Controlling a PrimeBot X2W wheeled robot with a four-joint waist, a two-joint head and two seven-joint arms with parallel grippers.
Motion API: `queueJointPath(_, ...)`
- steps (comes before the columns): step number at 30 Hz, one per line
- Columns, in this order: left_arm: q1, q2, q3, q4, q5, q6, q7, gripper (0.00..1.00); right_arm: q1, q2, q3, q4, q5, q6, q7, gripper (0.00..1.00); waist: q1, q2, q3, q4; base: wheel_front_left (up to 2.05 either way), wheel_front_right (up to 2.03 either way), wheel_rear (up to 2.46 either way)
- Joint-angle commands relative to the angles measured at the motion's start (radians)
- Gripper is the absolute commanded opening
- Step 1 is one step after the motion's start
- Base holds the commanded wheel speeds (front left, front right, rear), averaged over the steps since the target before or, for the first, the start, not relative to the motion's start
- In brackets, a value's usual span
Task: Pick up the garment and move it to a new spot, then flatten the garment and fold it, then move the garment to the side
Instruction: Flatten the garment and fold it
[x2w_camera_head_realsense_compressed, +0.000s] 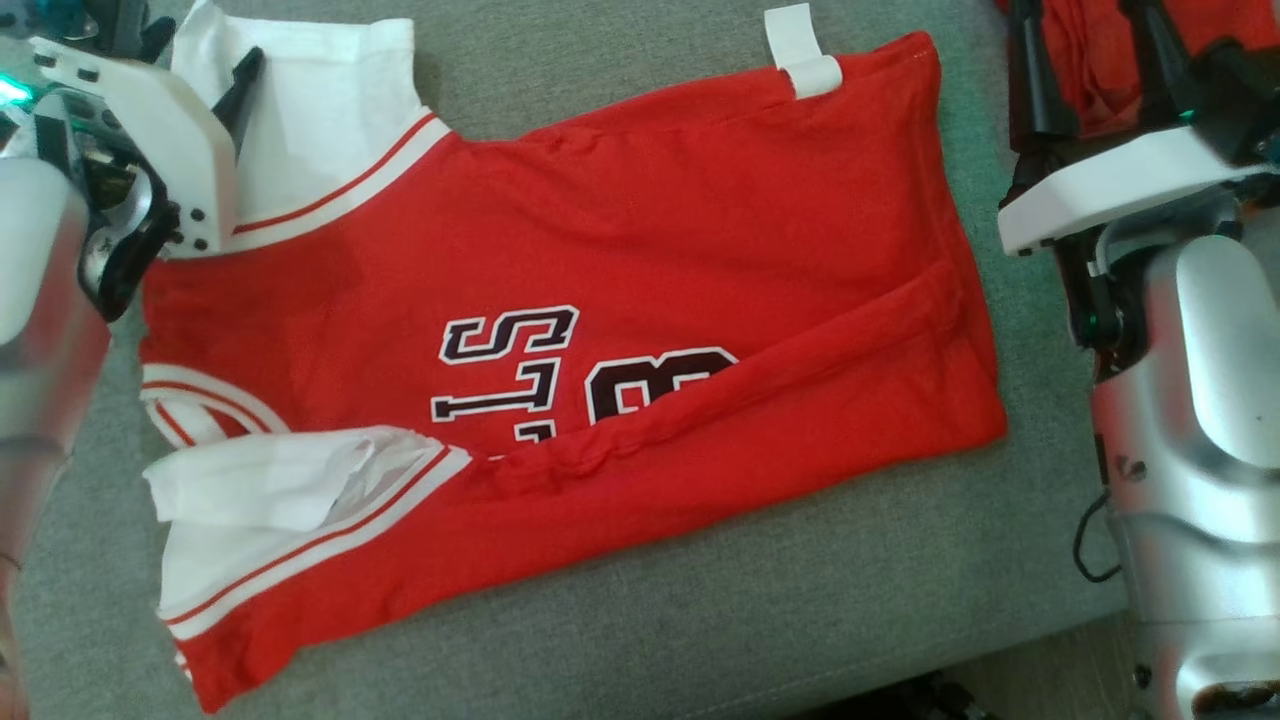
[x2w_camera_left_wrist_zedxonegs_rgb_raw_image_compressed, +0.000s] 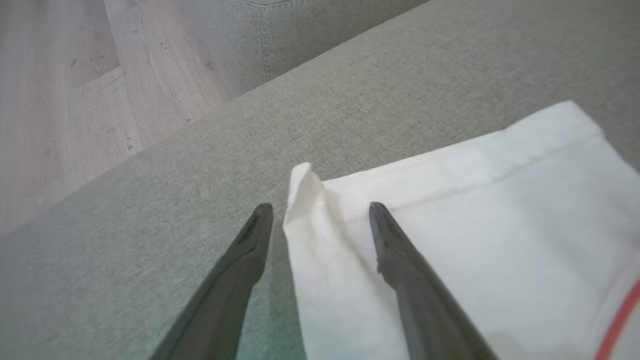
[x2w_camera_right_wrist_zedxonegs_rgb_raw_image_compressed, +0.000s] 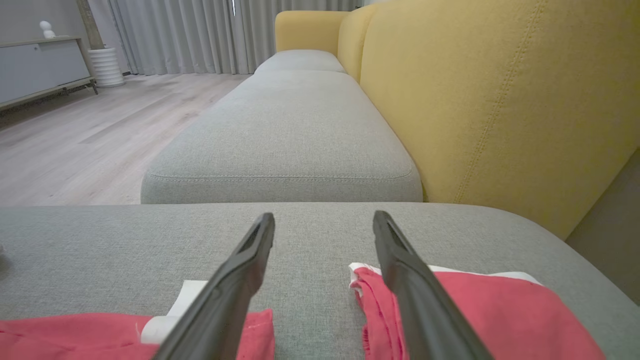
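Observation:
The garment (x2w_camera_head_realsense_compressed: 620, 250) is a red jersey with dark letters and white striped sleeves. It lies flat on the grey sofa cushion (x2w_camera_head_realsense_compressed: 720, 610), its lower edge folded up over the lettering. My left gripper (x2w_camera_head_realsense_compressed: 195, 65) hovers open at the upper left over one white sleeve (x2w_camera_left_wrist_zedxonegs_rgb_raw_image_compressed: 475, 225). In the left wrist view the left gripper (x2w_camera_left_wrist_zedxonegs_rgb_raw_image_compressed: 320, 207) straddles the sleeve's curled corner, one finger over cushion, one over cloth. My right gripper (x2w_camera_head_realsense_compressed: 1090, 60) is open at the upper right, beyond the jersey's hem (x2w_camera_right_wrist_zedxonegs_rgb_raw_image_compressed: 75, 335). Nothing sits between the right gripper's (x2w_camera_right_wrist_zedxonegs_rgb_raw_image_compressed: 324, 216) fingers.
A second red cloth (x2w_camera_head_realsense_compressed: 1200, 20) lies bunched at the far right under my right gripper, also the red cloth (x2w_camera_right_wrist_zedxonegs_rgb_raw_image_compressed: 500, 315) in the right wrist view. A yellow backrest (x2w_camera_right_wrist_zedxonegs_rgb_raw_image_compressed: 475, 100) rises behind the cushion. Wooden floor (x2w_camera_left_wrist_zedxonegs_rgb_raw_image_compressed: 60, 100) lies past the cushion's edge.

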Motion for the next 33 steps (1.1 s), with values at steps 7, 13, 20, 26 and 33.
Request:
queueJointPath(7, -0.073, 0.054, -0.050, 0.018, -0.094, 0.002, 0.033, 0.00, -0.030, -0.016, 0.019, -0.013, 0.002, 0.007, -0.003, 1.00, -0.0001, 0.0000, 0.004, 0.005, 0.00, 0.00, 0.00)
queueJointPath(13, -0.101, 0.032, -0.038, 0.041, -0.122, 0.002, -0.126, 0.00, -0.033, -0.055, 0.058, 0.004, 0.014, 0.007, 0.016, 1.00, -0.0001, 0.0000, -0.030, 0.044, 0.00, 0.00, 0.00)
queueJointPath(20, -0.069, -0.018, -0.049, -0.013, -0.116, 0.002, -0.325, 0.00, -0.044, -0.173, 0.158, 0.062, 0.101, 0.007, 0.101, 1.00, -0.0001, 0.0000, -0.104, 0.137, 0.00, 0.00, 0.00)
queueJointPath(26, 0.027, -0.027, -0.090, -0.148, -0.101, 0.008, -0.376, 0.00, -0.063, -0.282, 0.260, 0.167, 0.200, 0.007, 0.186, 1.00, -0.0001, 0.0000, -0.151, 0.225, 0.00, 0.00, 0.00)
queueJointPath(33, 0.115, 0.007, -0.122, -0.331, -0.096, 0.044, -0.338, 0.00, -0.086, -0.351, 0.349, 0.291, 0.278, 0.007, 0.237, 1.00, -0.0001, 0.0000, -0.159, 0.270, 0.00, 0.00, 0.00)
